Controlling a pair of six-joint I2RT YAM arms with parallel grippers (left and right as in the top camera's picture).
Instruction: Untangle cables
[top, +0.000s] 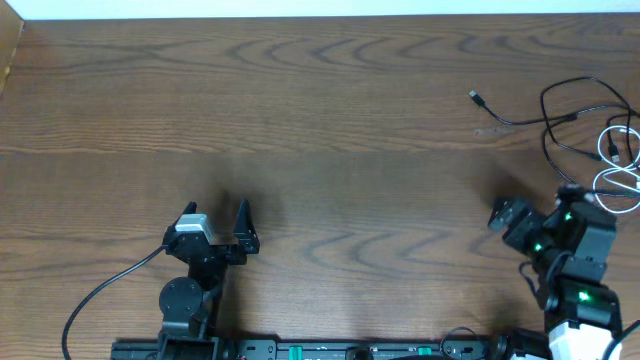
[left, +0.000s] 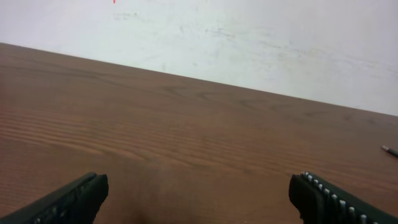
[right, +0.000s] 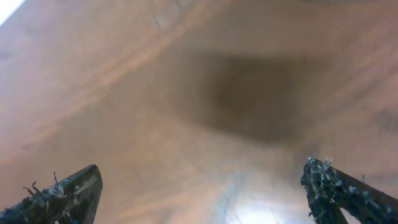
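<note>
Bottom of the overhead frame: the left gripper (top: 215, 214) is raised over the table (top: 300, 100) at lower left, its jaws spread wide with nothing between them. Its wrist view shows the two fingers (left: 74, 199) far apart above bare wood. A thick arm wire (top: 100, 290) curls off toward the lower left corner.

At lower right, the right gripper (right: 199, 180) also stands wide apart and holds nothing. Its wrist view is blurred, showing only wood grain and a dark shadow between the fingertips.

Just beyond the right arm, at the right edge of the overhead frame, lie the cables. The white cable (top: 622, 166) is looped in a small heap nearest the arm; whether it touches the arm cannot be told. The black cable (top: 560, 120) loops over and past it, crossing the white one, and one strand runs left to a plug (top: 477, 98) lying alone on the wood at upper right.

Farthest off, a white wall (left: 249, 37) rises behind the table's far edge.
</note>
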